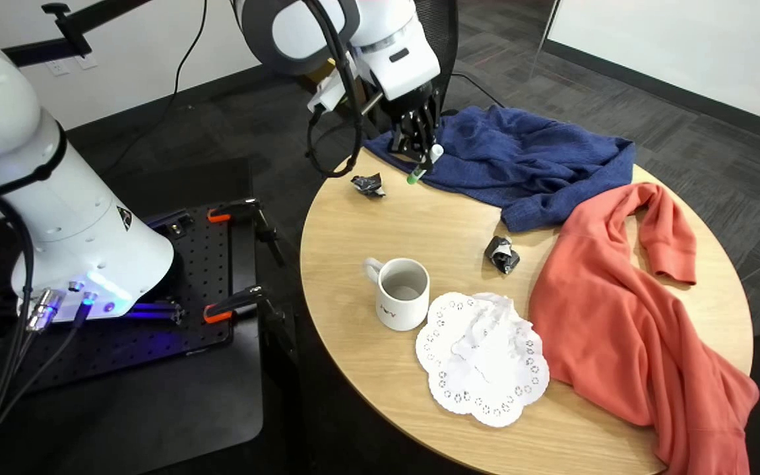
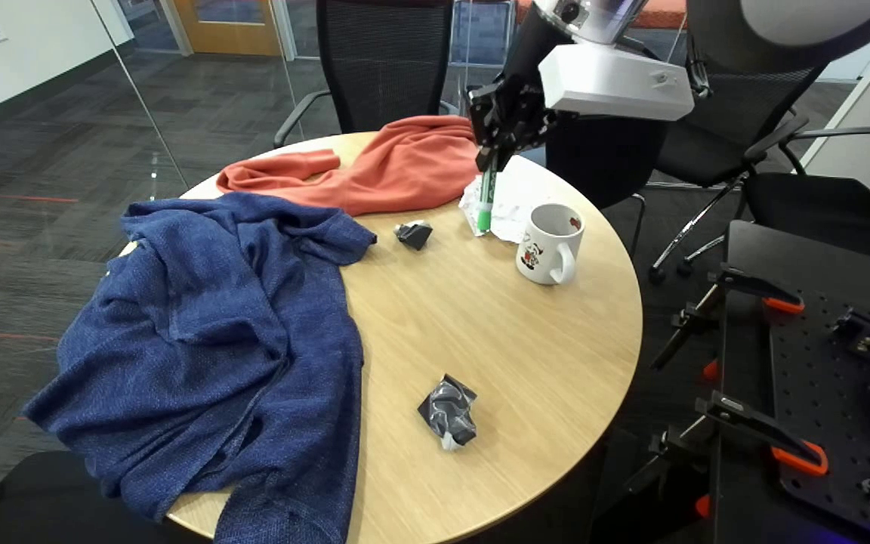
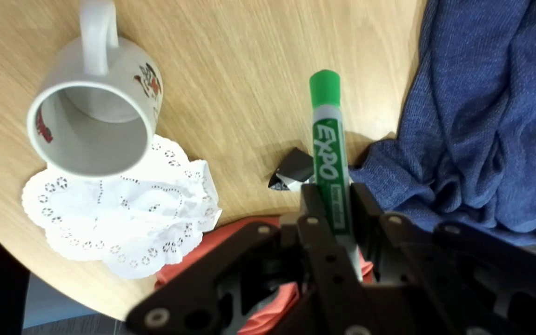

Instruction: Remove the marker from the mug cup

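Note:
The white mug cup stands upright on the round table, with its handle to one side. It also shows in an exterior view and at the upper left of the wrist view. No marker is inside it. My gripper is shut on a green and white Expo marker, with the green end pointing away from the fingers. The marker also shows in both exterior views. The gripper holds it up in the air, apart from the mug.
A white lacy doily lies beside the mug. A blue cloth and a red-orange garment cover parts of the round table. Two crumpled black wrappers lie on the wood. Chairs stand around.

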Robot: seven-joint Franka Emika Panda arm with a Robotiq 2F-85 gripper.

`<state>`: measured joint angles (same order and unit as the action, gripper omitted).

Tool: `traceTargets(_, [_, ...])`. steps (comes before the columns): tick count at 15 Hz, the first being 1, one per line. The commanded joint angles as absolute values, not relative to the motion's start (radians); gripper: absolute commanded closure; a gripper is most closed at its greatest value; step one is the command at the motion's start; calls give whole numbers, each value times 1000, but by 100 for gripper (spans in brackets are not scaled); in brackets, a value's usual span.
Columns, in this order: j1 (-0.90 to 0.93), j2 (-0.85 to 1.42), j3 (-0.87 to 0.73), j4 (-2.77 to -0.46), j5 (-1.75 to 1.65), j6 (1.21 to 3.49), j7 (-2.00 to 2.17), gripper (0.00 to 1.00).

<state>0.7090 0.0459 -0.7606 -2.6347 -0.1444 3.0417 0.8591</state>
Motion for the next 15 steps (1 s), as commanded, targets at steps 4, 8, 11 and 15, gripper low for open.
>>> traceTargets(4, [440, 175, -370, -2546, 95, 2948, 696, 95])
traceTargets(8, [250, 344, -217, -2425, 100, 2944, 692, 95])
traceTargets(11, [185, 452, -208, -2337, 103, 2925, 692, 95])
traceTargets(15, [130, 560, -194, -2235, 113, 2872, 685, 95])
